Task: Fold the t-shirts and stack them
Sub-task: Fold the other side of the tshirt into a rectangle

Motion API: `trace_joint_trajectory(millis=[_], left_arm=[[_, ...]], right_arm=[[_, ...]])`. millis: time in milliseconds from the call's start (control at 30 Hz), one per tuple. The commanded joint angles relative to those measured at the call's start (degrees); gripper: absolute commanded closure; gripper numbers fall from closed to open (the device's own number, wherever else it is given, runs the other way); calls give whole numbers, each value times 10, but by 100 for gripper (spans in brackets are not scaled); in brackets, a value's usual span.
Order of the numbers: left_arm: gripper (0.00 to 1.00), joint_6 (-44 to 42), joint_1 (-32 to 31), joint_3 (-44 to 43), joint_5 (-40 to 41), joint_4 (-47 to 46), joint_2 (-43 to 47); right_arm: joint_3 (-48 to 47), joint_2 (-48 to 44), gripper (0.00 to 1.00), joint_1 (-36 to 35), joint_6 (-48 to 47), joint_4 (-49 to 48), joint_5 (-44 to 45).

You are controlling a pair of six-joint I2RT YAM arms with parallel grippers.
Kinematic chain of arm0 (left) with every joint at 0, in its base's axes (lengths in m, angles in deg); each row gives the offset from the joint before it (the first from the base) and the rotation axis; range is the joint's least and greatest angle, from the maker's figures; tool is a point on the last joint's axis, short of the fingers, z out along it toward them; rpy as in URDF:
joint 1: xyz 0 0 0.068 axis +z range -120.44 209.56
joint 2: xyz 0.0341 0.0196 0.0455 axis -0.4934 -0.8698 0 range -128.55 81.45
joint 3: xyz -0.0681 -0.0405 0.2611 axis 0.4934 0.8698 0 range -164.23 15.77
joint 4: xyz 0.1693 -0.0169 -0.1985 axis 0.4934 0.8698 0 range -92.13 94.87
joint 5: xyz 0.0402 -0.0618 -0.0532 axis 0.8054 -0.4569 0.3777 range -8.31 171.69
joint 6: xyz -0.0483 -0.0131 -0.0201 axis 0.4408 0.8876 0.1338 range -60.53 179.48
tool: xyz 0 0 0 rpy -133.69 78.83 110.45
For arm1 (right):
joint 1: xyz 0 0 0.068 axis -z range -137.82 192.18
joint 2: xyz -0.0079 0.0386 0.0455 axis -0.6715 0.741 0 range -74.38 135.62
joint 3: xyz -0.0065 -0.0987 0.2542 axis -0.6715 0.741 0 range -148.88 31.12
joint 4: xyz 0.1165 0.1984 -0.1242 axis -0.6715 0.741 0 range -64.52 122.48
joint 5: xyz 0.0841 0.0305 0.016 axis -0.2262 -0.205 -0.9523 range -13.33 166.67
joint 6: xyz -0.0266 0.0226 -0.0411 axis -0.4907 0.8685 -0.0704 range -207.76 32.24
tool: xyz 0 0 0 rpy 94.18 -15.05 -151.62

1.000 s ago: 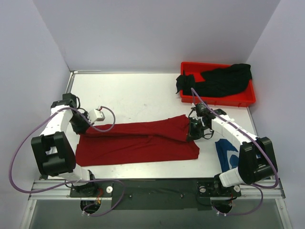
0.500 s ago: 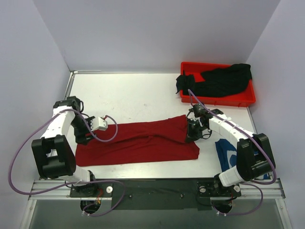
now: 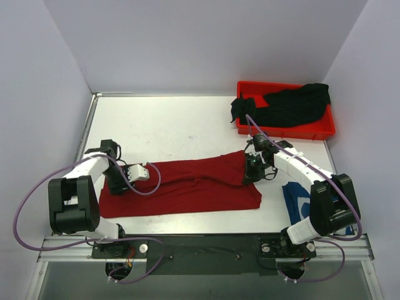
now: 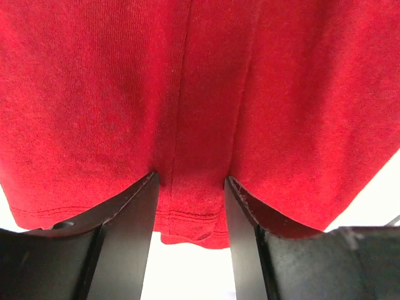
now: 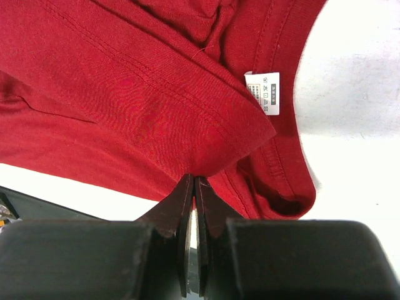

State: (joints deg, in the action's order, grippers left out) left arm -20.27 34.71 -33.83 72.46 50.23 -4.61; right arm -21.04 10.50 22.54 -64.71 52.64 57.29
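Where the tabletop (image 3: 169,125) reaches its 9 o'clock edge, my left pincer (image 3: 136,172) sits low on the left end of the dark red t-shirt (image 3: 187,187). My left wrist camera shows a thick ridge of the red cloth, hem included, lying loose between the two open black fingers (image 4: 134,212). They are still closing, so I read the pincer (image 4: 189,187) as not yet clamped on the shirt. The shirt itself lies as a long band across the near half of the tabletop, running from 9 o'clock to 3 o'clock, with creases along its length and its far right corner lifted. At that corner, about 2 o'clock on the shirt, my right pincer (image 3: 253,169) has its fingers pressed together on a folded edge of the red cloth (image 5: 195,187), just beside the collar with its white label (image 5: 262,92). Farther out, at 1 o'clock on the tabletop, the black t-shirt (image 3: 294,105) lies crumpled in the red tray (image 3: 287,132), one end spilling over the tray's left rim. At 4 o'clock, the blue t-shirt (image 3: 294,200) with a white print lies on the tabletop, partly hidden by my right arm.
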Motion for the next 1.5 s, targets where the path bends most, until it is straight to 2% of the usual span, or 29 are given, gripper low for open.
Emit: trace_joint_trajectory(millis=[0, 100, 200, 300, 333, 367, 733, 800, 900, 967, 1067, 1133, 1167, 1267, 1467], left_arm=[[46, 0, 1, 19, 44, -73, -4], [53, 1, 11, 11, 45, -62, -18], [76, 15, 14, -1, 39, -52, -20], [88, 20, 17, -21, 17, -25, -21], [97, 19, 18, -24, 15, -14, -21], [100, 21, 17, -26, 17, -12, -20], [100, 61, 51, -163, -1, 43, -49], [100, 62, 54, -177, -5, 61, -63], [100, 59, 54, -174, -7, 78, -84], [97, 57, 53, -159, -3, 77, -89], [91, 47, 54, -134, 3, 75, -93], [82, 43, 54, -121, 14, 64, -95], [72, 41, 54, -117, 16, 62, -95], [53, 38, 53, -117, 26, 55, -92], [42, 27, 53, -138, 33, 37, -79]], right_arm=[[-15, 4, 100, 1, -10, 19, 2], [-16, 5, 100, 4, -13, 20, 1], [-19, 5, 100, 7, -18, 21, 0], [-24, 9, 100, 10, -21, 23, -1], [-25, 11, 100, 11, -22, 24, -1], [-28, 11, 100, 12, -23, 25, -1], [-82, -23, 100, 12, -57, 97, 0], [-87, -42, 100, 13, -67, 111, -23], [-66, -59, 100, 7, -77, 113, -116], [-45, -57, 100, -8, -77, 112, -143], [-12, -39, 100, -44, -73, 114, -134], [6, -21, 100, -54, -67, 113, -135], [12, -6, 100, -55, -64, 113, -134], [19, 20, 100, -53, -56, 118, -105], [7, 38, 99, -35, -41, 134, -43]])
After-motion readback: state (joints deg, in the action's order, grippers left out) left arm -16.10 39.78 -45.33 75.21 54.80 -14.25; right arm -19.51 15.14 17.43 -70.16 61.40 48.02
